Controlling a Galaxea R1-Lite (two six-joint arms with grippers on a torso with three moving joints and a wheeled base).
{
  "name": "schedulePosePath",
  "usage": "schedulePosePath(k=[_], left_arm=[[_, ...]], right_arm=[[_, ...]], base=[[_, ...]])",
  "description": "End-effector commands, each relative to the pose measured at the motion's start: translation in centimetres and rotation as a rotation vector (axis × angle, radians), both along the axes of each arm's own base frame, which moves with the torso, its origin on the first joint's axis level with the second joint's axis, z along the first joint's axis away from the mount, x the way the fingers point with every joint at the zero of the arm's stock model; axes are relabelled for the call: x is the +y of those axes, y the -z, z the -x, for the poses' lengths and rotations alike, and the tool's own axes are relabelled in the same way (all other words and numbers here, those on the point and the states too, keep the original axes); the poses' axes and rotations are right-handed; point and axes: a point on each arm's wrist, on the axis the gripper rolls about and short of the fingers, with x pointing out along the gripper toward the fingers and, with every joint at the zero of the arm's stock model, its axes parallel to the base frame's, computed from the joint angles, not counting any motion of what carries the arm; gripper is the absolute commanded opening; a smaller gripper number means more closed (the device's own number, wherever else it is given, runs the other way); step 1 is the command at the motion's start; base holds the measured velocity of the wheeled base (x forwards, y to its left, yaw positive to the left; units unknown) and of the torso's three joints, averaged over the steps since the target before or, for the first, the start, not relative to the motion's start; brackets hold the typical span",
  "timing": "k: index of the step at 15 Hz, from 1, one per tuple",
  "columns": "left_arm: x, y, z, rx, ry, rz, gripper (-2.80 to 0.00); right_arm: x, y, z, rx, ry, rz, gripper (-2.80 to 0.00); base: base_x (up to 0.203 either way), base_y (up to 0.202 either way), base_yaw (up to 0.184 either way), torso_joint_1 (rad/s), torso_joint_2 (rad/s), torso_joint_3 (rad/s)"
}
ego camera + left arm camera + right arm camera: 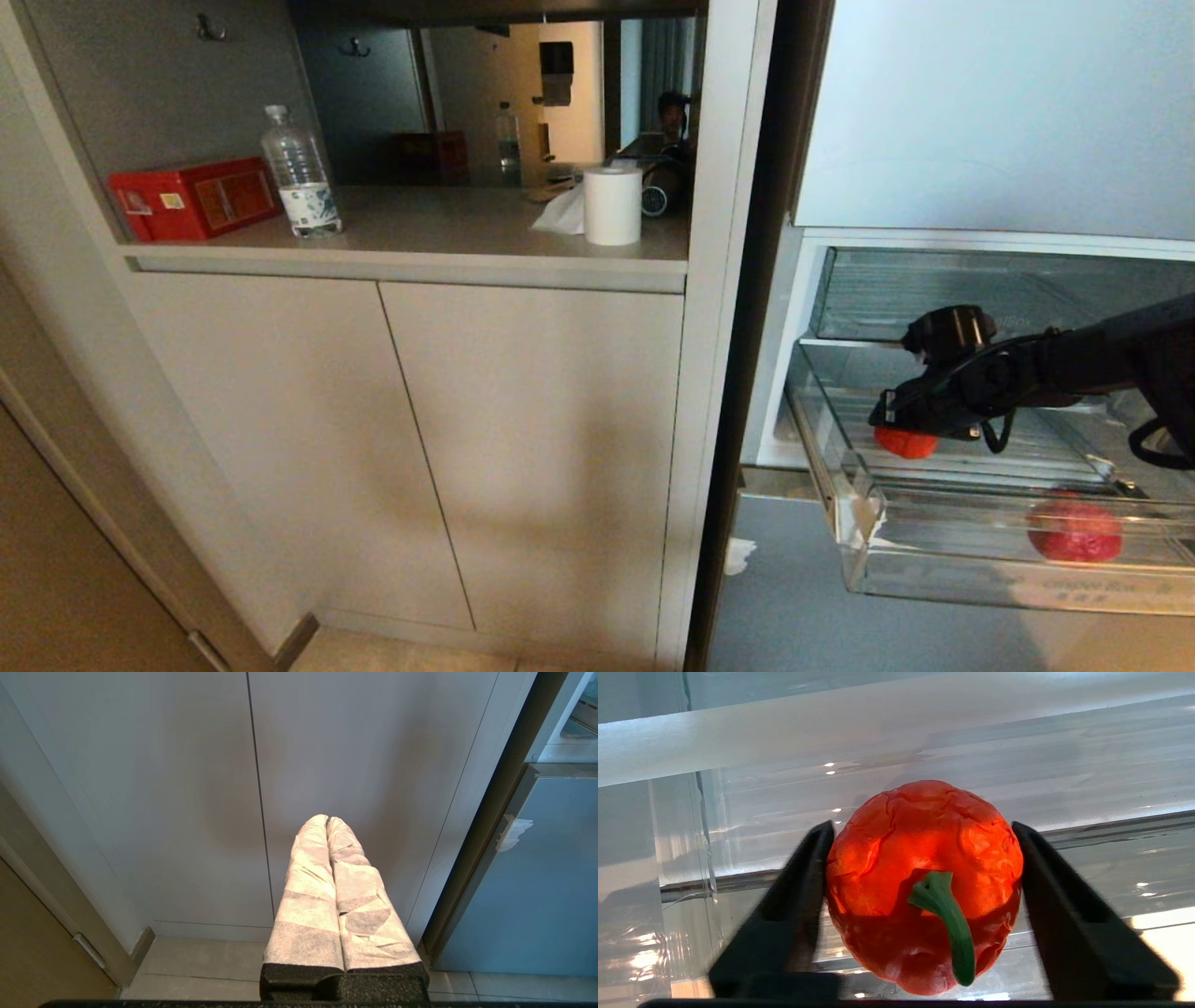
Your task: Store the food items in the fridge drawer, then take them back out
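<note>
Red pepper [924, 882]: a wrinkled red bell pepper with a curved green stem [945, 919], centre of the right wrist view; in the head view it shows as a red patch [906, 441] at right of centre, under the black gripper.
Right gripper [924, 858]: its two black fingers [803, 891] sit one on each side of the pepper, both touching its skin, closed on it.
Fridge drawer [934, 551]: clear, ribbed, pulled out at the lower right of the head view; the pepper is inside it, towards its left end.
Second red fruit [1074, 532]: seen through the drawer's front wall, lower right.
Left gripper [329, 826]: fabric-wrapped fingers [308, 896] pressed together, empty, before the cabinet doors [187, 788].
Counter [448, 229]: upper left, holding a red box [196, 198], water bottle [299, 173] and paper roll [612, 205].
</note>
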Motion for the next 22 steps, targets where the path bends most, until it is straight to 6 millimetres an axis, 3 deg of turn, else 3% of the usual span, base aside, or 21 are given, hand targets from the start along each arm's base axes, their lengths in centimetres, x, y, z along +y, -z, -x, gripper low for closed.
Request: schedulePosePath(k=[1,6,8,13,15,20,22], left_arm=[[0.0,0.0,0.0,0.001,0.0,0.001,-2.8],[0.0,0.0,0.0,0.001,0.0,0.0,-2.8],[0.0,0.0,0.0,0.001,0.0,0.0,-2.8],[0.0,0.0,0.0,0.001,0.0,0.0,-2.8],[0.0,0.0,0.0,0.001,0.0,0.0,-2.8],[0.0,0.0,0.0,0.001,0.0,0.0,-2.8],[0.0,0.0,0.0,0.001,0.0,0.001,-2.8]], right_arm=[[-0.5,0.2,0.1,0.007,0.013,0.0,-2.8],[-0.7,-2.6,1.9,-0.027,0.018,0.001,-2.8],[-0.5,-5.4,4.0,-0.063,0.015,0.002,-2.8],[0.1,-9.5,11.2,-0.093,-0.003,-0.008,-2.8],[0.4,-10.1,14.6,-0.121,-0.006,-0.007,-2.8],[0.9,-13.7,23.2,-0.316,-0.023,0.007,-2.8],[1.2,-16.2,27.7,-0.445,-0.045,0.036,-2.8]], base=[[0.0,0.0,0.0,0.0,0.0,0.0],[0.0,0.0,0.0,0.0,0.0,0.0],[0.0,0.0,0.0,0.0,0.0,0.0],[0.0,0.0,0.0,0.0,0.0,0.0],[0.0,0.0,0.0,0.0,0.0,0.0],[0.0,0.0,0.0,0.0,0.0,0.0],[0.0,0.0,0.0,0.0,0.0,0.0]])
